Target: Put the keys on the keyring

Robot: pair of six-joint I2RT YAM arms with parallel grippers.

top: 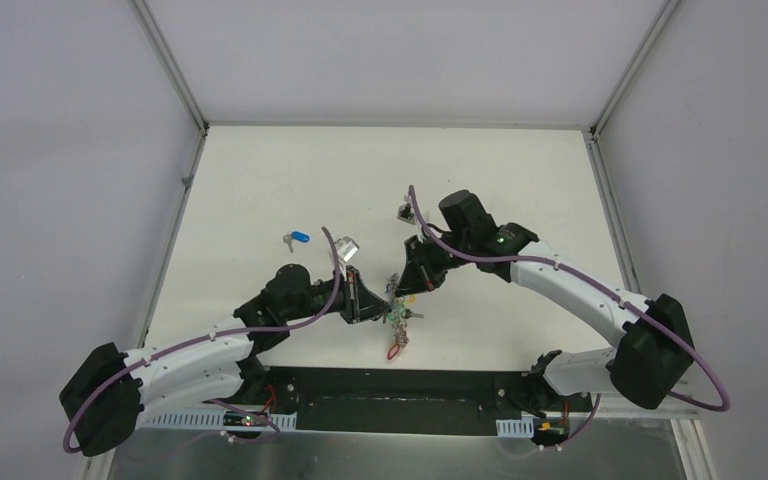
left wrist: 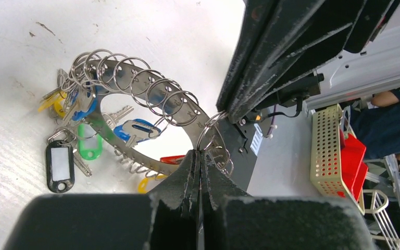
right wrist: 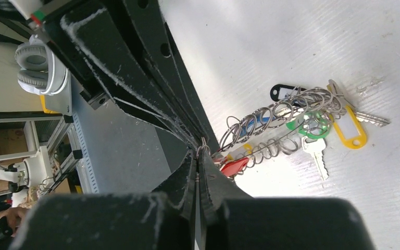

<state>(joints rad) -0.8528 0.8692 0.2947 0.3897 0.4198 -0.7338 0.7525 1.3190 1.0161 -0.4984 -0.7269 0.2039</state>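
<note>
Steel keyring (top: 397,318) is held up in the air over the front-middle of the table (top: 260,180): my left gripper (left wrist: 200,156) and right gripper (right wrist: 198,155) are both pressed shut, tip to tip, each seemingly nipping the same small wire loop (left wrist: 209,131) on it. Reads as the loop-opening step; the blue-tagged key (top: 298,238) lies loose, well off to the left. Next I need one arm holding that loop pried while the other lets go and fetches the key, without the loop snapping shut.
</note>
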